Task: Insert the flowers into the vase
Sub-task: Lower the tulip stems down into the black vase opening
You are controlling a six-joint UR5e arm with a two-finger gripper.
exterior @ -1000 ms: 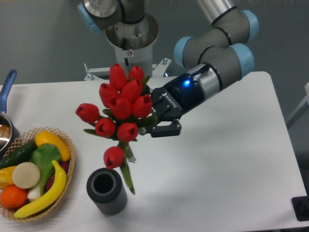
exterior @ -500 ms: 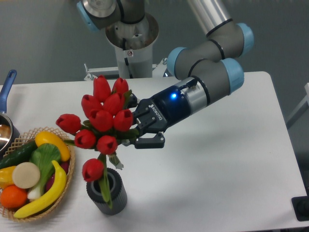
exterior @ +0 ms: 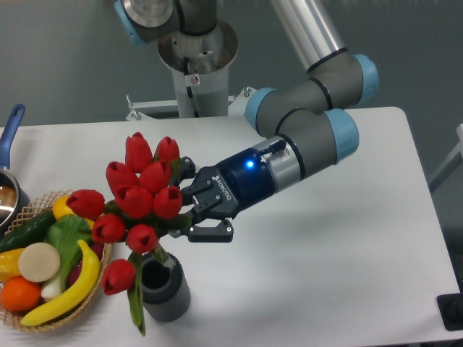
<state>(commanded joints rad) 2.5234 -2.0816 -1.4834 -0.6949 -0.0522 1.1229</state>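
The fixed camera looks down on a white table (exterior: 347, 238). Its right half is bare up to the far right corner. The left side is crowded: a wicker basket (exterior: 98, 278) of fruit sits at the left edge, and the vase (exterior: 166, 289) stands just to the right of it, close to the near edge. At the far left edge a pot with a blue handle (exterior: 13, 124) is cut off by the frame.

The arm (exterior: 304, 137) comes in from the top, bends at blue-capped joints over the middle of the table and reaches toward the left, held high and nearly level. Its gripper (exterior: 189, 206) points left; the black fingers (exterior: 210, 233) are pressed together on the green stems of the flowers (exterior: 137, 195), just below the buds. A blue light glows on the wrist.

The flowers are held in the air, tilted, with their red buds spread above the gap between basket and vase, some overhanging the basket's right rim. One low bud hangs just left of the vase's mouth. A green leaf or stem end runs down in front of the vase's left wall, outside it; whether any stem sits inside the mouth cannot be told.

Behind the table stand the arm's grey pedestal (exterior: 195, 58) and a plain grey wall.
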